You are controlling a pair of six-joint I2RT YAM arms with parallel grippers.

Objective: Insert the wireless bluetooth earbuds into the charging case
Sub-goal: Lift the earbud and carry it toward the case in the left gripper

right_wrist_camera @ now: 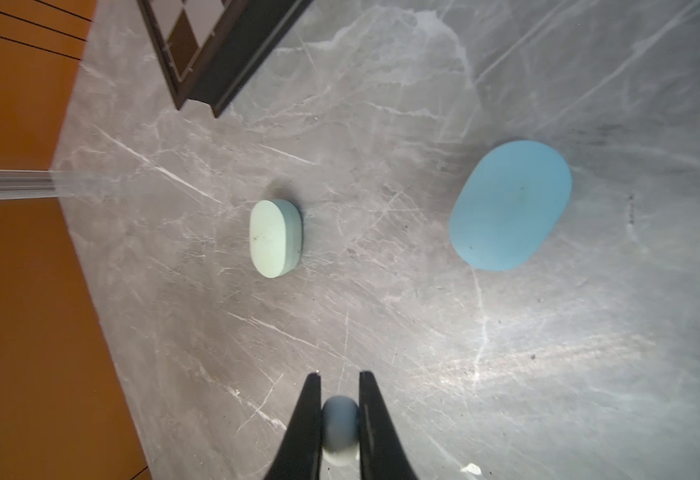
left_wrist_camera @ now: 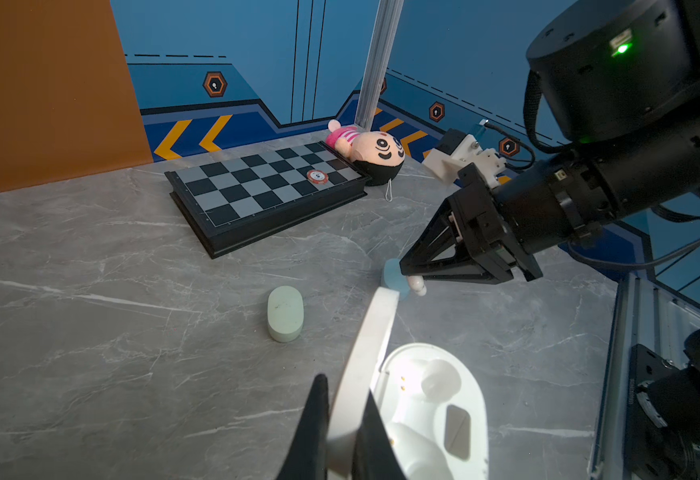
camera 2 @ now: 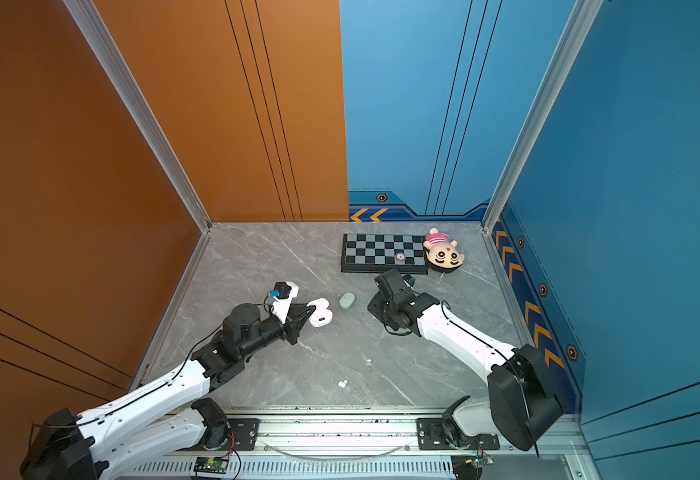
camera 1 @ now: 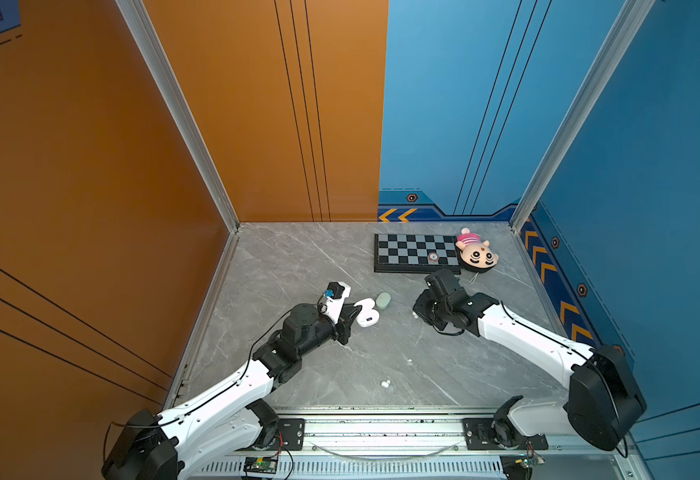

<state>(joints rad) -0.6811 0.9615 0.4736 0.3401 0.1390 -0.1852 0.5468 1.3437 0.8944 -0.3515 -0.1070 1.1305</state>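
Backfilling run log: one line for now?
left gripper: shut on white case lid | right gripper: shut on earbud | mint case: closed | blue case: closed

The right gripper [right_wrist_camera: 340, 376] pinches a pale earbud [right_wrist_camera: 340, 428]; a mint case [right_wrist_camera: 275, 237] and a blue case [right_wrist_camera: 510, 205] lie apart on the tabletop [right_wrist_camera: 423, 332].

Veined grey surface [camera 1: 298, 257]; black-and-grey chequered board [camera 1: 406, 249]; mint case [camera 1: 383, 301], blue case [right_wrist_camera: 510, 205], white case [camera 1: 367, 318]; the doll [camera 1: 476, 251] has pink stripes.
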